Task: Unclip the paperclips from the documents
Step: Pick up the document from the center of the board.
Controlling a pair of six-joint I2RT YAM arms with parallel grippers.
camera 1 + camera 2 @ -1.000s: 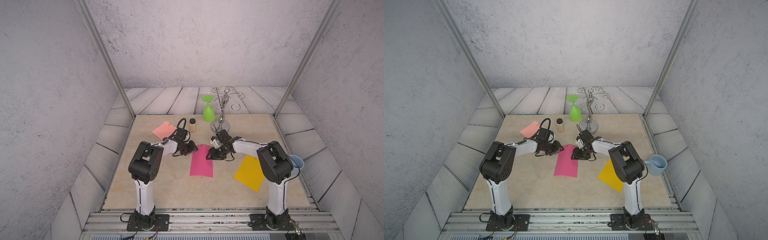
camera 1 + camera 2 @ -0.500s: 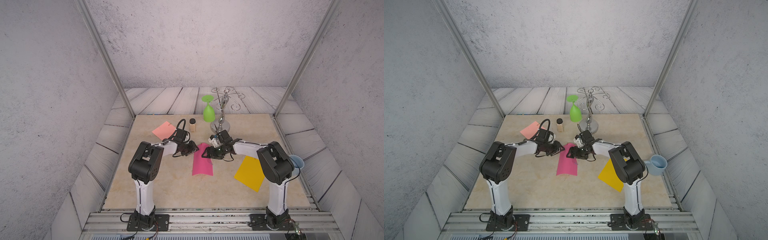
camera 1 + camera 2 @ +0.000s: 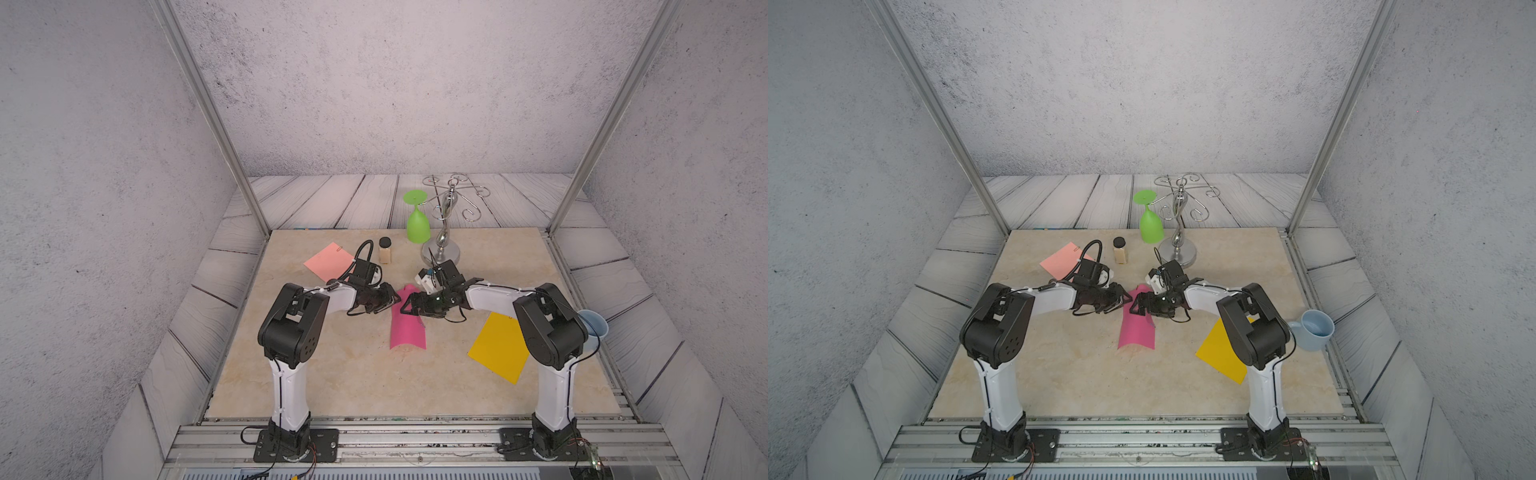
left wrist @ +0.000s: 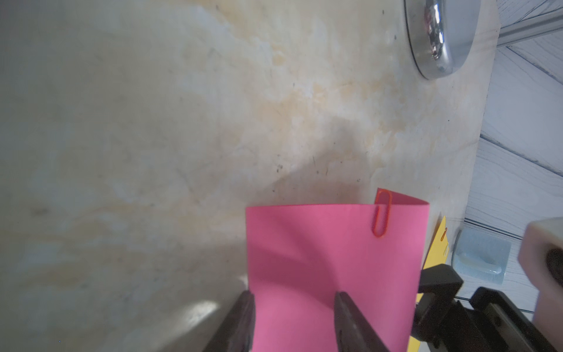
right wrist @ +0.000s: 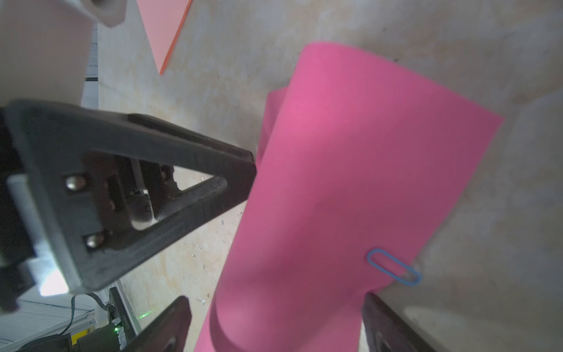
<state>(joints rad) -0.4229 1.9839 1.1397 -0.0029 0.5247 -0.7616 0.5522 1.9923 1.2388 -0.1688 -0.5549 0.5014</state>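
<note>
Beige tabletop [image 3: 353,374]: left gripper [image 4: 294,294] part-open astride bowed magenta paper sheet [image 3: 408,332], grip unclear, bracing I judge; right gripper [image 5: 275,300] wide, empty, by blue wire paperclip [image 5: 393,267].

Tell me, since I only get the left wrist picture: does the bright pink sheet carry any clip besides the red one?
Observer: Yes. The right wrist view shows a blue clip on the edge of the sheet.
Operator: Are there sheets I can't see?
Observer: A salmon sheet lies beyond the left arm, with a clip at its far corner.
Operator: Is the other pincer gripping anything?
Observer: No. The right pincer stands wide open, straddling the sheet's curled end.
</note>
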